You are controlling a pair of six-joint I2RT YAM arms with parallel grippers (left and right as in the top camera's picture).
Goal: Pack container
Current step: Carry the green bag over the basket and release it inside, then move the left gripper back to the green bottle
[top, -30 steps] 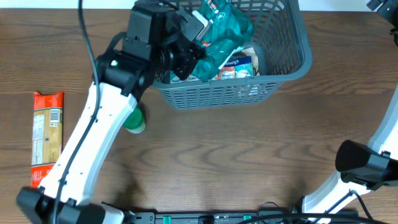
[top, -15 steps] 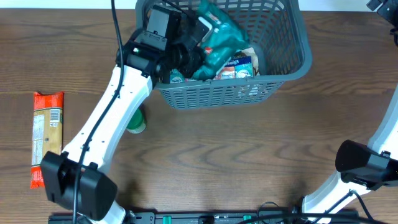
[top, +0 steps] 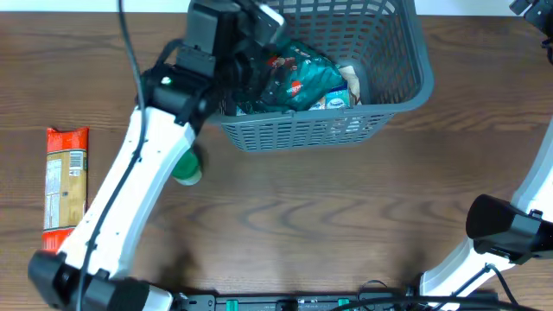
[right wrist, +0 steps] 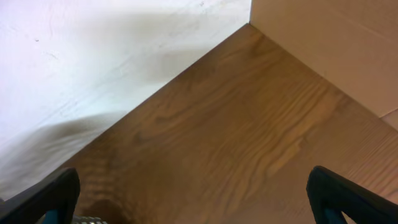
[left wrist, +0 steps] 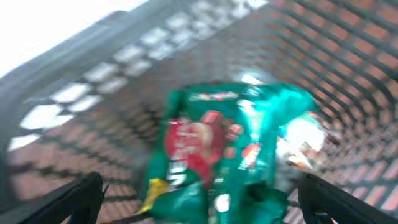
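overhead view: container [top: 302,130], a dark grey slotted basket, sits at the far edge of the tabletop [top: 346,225], a little right of its middle. the far rim runs out of the picture.

inside the container: a green snack bag [top: 302,76] with red print lies crumpled across the middle. a small white and blue pack [top: 333,101] lies against the near wall, partly under the bag. other packs show beneath, too covered to tell apart.

left arm [top: 147,164] reaches from the near left corner of the tabletop over the container's left end, its wrist above the rim.

left wrist view, blurred: left gripper [left wrist: 205,199] is inside the container, fingers [left wrist: 84,199] spread wide to either side of the picture. the green snack bag [left wrist: 224,149] lies on the bottom between and beyond them. neither finger visibly presses it. lattice walls [left wrist: 93,68] rise all around.

right wrist view: right gripper [right wrist: 196,196] has its fingers [right wrist: 56,196] spread wide with nothing between them, over bare wood beside a pale wall.

elsewhere on the tabletop: a red snack packet [top: 66,186] lies lengthwise along the left edge. a small round green thing [top: 187,168] sits between that packet and the container, half hidden under the left arm; cannot tell what it is.
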